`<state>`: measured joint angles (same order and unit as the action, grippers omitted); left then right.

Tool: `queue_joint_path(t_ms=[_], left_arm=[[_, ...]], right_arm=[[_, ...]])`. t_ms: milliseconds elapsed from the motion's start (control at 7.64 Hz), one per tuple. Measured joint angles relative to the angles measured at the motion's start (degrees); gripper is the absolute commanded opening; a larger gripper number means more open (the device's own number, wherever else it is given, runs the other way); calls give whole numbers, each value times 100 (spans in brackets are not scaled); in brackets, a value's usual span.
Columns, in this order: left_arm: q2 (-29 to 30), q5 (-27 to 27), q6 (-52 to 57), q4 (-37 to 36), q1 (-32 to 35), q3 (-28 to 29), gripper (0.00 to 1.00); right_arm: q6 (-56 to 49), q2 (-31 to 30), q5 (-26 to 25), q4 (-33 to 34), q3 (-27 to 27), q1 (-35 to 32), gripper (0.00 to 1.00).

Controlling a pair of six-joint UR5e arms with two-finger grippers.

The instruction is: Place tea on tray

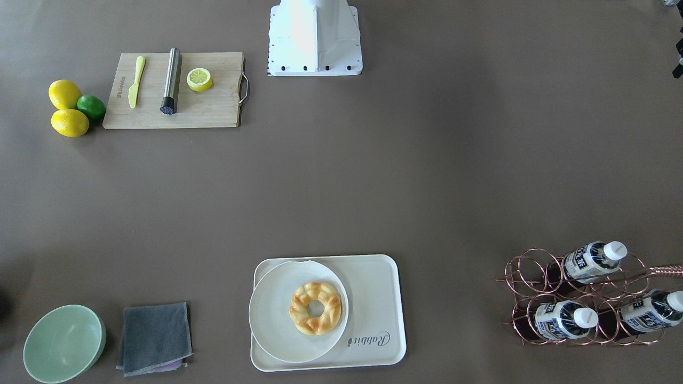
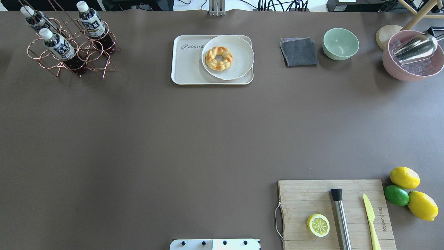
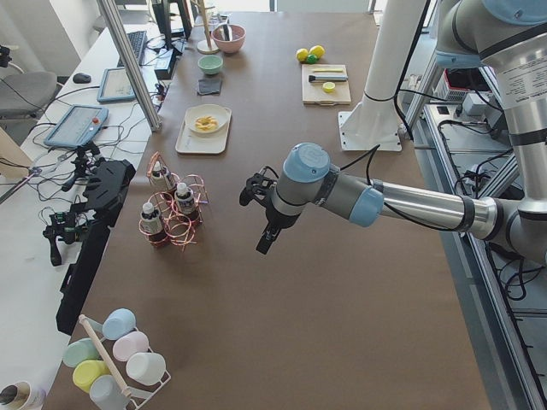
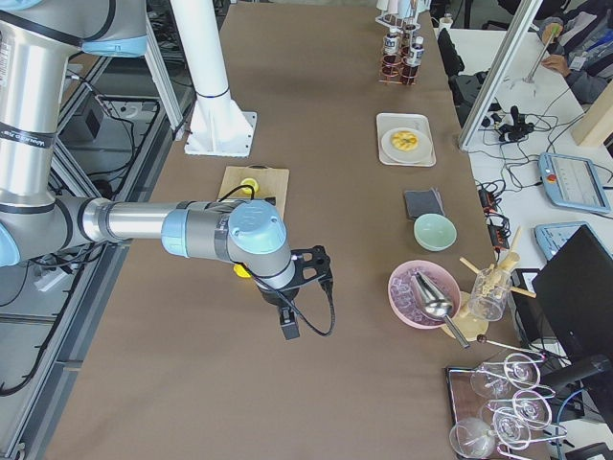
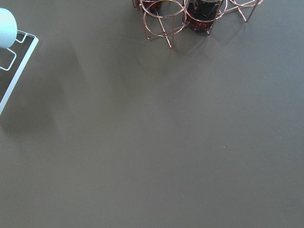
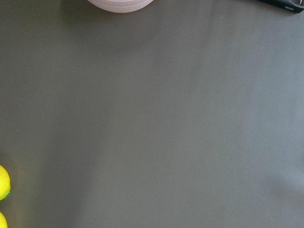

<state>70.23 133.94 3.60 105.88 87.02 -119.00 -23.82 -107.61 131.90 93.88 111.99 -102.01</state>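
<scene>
Standing in the copper wire rack [image 2: 80,57], well apart from the tray [image 2: 187,67], are three tea bottles [image 2: 59,47]. Only the side views show the left gripper [image 3: 264,245] and right gripper [image 4: 288,331]; their jaws are parted.

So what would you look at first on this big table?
Probably the shiny copper wire rack at the table's far left corner, seen from the robot, with three tea bottles held in its rings. Next comes the golden ring-shaped pastry on a white plate, which sits on the tray at the far middle. The two bright lemons and a lime beside the cutting board, near right, also pop.
</scene>
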Motion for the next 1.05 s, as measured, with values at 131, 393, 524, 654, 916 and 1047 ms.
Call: queue_joint_path(t_ms=[131,393,524,654,916,1047], left_arm=[[-1,0,0,2,0,-2,98],[-1,15,-164,15,-38,-22,98],[-10,18,-303,32,-96,-30,98],[-35,22,-363,50,-137,-37,98],[-160,30,-387,126,-171,-45,98],[-247,32,-385,231,-173,-39,98]], right_arm=[[0,-9,2,-1,-1,-3,100],[0,-14,18,14,-8,-3,100],[0,-19,28,25,-15,-3,100],[0,-21,30,30,-18,-3,100],[-10,-32,40,32,-33,-3,100],[-24,-67,63,15,-32,-3,100]])
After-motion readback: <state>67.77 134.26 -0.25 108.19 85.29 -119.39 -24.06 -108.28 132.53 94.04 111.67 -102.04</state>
